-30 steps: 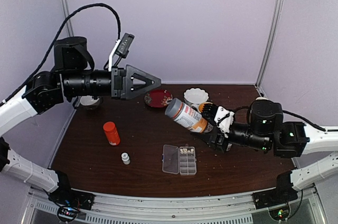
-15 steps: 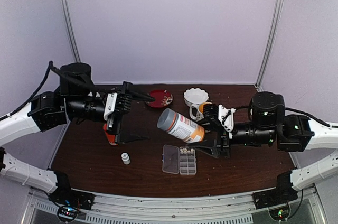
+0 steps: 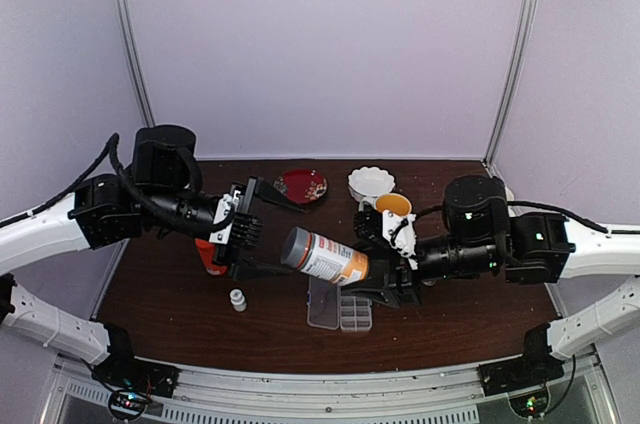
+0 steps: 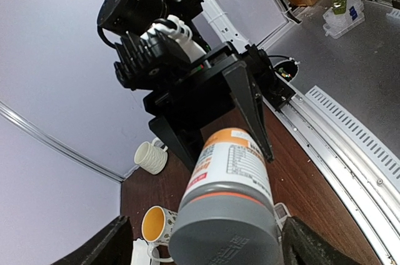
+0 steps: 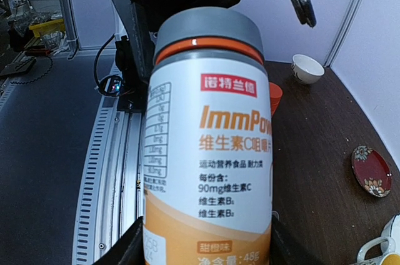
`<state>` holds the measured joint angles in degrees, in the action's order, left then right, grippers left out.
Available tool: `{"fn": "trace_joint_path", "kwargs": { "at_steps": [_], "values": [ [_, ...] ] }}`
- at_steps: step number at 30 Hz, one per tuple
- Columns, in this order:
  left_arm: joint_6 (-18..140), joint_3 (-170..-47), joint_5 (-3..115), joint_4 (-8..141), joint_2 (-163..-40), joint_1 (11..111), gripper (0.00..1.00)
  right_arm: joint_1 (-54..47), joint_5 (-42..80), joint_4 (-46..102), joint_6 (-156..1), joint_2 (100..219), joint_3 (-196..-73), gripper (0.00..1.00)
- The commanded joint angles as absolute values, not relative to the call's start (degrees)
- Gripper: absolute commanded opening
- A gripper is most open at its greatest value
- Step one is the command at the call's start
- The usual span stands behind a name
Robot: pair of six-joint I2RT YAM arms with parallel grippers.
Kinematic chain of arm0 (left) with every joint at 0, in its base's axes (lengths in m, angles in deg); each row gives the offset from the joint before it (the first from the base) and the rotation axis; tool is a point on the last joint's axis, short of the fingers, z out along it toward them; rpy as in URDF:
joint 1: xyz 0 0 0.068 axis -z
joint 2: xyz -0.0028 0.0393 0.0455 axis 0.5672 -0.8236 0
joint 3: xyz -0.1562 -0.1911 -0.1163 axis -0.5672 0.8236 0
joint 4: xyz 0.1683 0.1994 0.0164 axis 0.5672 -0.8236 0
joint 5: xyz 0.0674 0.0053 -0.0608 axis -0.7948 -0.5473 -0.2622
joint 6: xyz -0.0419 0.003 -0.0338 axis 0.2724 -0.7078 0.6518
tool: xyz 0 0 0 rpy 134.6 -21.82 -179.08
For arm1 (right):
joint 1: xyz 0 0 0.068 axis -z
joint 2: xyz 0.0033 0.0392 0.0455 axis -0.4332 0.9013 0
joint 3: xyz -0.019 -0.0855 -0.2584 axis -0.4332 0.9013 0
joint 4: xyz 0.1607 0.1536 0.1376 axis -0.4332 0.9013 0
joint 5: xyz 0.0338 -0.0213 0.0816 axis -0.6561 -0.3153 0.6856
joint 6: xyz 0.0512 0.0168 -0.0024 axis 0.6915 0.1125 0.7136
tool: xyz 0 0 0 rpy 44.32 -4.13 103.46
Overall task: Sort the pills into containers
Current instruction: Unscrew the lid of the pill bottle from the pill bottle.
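We see the bottle (image 3: 322, 256) wrapped in a smooth, glossy printed label, and its grey cap (image 4: 225, 240) is matt plastic. Beneath the bottle, the pill box (image 3: 340, 316) is clear, smooth plastic. The table (image 3: 460, 329) under the bottle looks like dark wood with a faint sheen. Behind the bottle, the red dish (image 3: 301, 185) looks glossy and the white bowl (image 3: 370, 182) looks glazed.
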<state>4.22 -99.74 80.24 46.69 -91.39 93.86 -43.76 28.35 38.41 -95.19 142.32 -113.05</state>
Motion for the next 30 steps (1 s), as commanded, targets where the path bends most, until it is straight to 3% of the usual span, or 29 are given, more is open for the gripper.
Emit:
{"fn": "trace_joint_path", "kwargs": {
  "at_steps": [1,3,7,13,16,21,23,27,30],
  "values": [
    [3.17,-100.56,82.31,48.25,-90.65,94.11,0.83,-43.55,28.83,36.65,-94.83,142.32,-115.54,0.00],
    [3.21,-99.69,82.39,49.42,-90.04,94.13,0.79,-43.51,28.81,36.87,-94.72,142.32,-115.54,0.00],
    [2.86,-98.58,83.97,50.36,-89.37,94.13,0.60,-43.51,28.91,37.00,-94.46,142.20,-115.46,0.00],
    [3.31,-99.52,84.77,48.34,-89.99,94.06,0.55,-43.50,29.25,36.96,-94.28,142.06,-115.71,0.00],
    [4.20,-99.63,84.82,48.16,-89.99,94.14,0.57,-43.53,29.41,37.06,-94.38,142.14,-115.91,0.00],
    [5.21,-99.62,84.34,47.69,-90.21,94.22,0.84,-43.58,29.97,37.16,-94.62,142.09,-115.98,0.00],
    [5.33,-99.71,84.12,47.45,-90.44,94.30,0.84,-43.59,30.06,37.22,-94.65,142.13,-115.98,0.00],
    [5.29,-100.34,83.90,46.86,-90.86,94.41,0.73,-43.51,30.13,37.34,-94.84,142.31,-116.31,0.00],
    [4.84,-100.91,84.12,45.86,-91.34,94.38,0.71,-43.51,30.30,37.23,-94.96,142.46,-116.42,0.00]
  ]
}}
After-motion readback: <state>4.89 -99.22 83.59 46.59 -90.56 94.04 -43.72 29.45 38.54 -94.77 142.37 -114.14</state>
